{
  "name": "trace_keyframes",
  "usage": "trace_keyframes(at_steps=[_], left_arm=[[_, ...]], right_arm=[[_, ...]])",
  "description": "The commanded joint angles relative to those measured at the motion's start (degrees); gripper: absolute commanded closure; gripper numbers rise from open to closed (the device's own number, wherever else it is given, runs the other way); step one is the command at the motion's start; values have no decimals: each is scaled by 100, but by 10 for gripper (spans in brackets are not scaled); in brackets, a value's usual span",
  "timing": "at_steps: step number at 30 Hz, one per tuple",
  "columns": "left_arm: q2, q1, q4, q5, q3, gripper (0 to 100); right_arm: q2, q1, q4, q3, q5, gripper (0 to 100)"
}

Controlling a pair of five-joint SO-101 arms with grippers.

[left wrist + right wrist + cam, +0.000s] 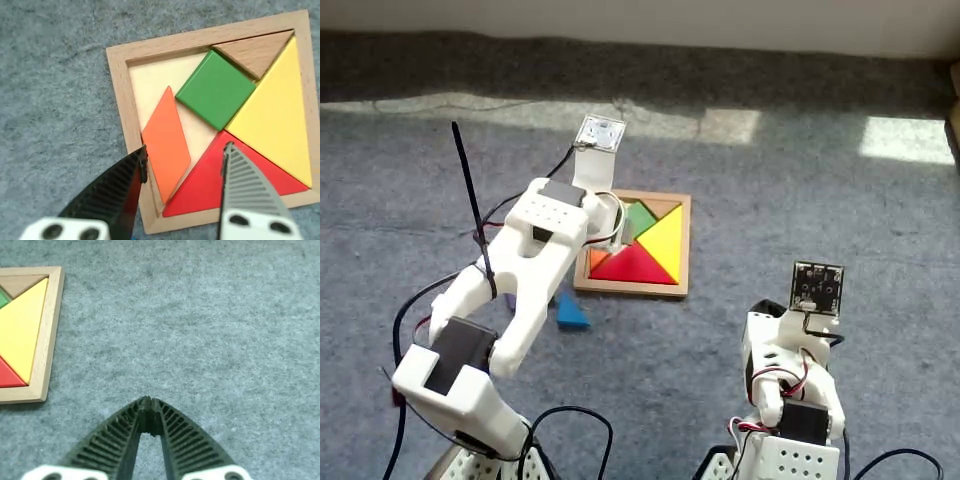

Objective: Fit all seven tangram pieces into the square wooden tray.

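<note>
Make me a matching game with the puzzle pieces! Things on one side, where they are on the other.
1. blue triangle
2. orange piece
3. green square
4. right tool

A. shut, above bare carpet
B. beside the plain wooden triangle
C. on the carpet, outside the tray
D. under the open left tool

Pairs: 1-C, 2-D, 3-B, 4-A

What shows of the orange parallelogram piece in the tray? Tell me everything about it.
The orange parallelogram piece is a flat, smooth slab, seemingly painted wood. It lies inside the square wooden tray, with one corner at the tray's wall and one short edge along the red triangle piece. Pale bare floor shows between it and the green square piece. The left gripper hovers over it with its fingers open to either side; whether they touch it is unclear.
</note>
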Motion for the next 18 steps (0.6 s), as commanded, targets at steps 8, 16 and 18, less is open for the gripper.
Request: trace_keyframes(at_steps=[8,16,18], left_arm=[[-22,-611,26,26,-251,832],[-22,-620,26,9,-22,832],[-22,-620,26,9,-31,832]], right_arm=[[31,75,13,831,53,991],[31,75,13,831,53,991],[31,75,13,831,53,991]])
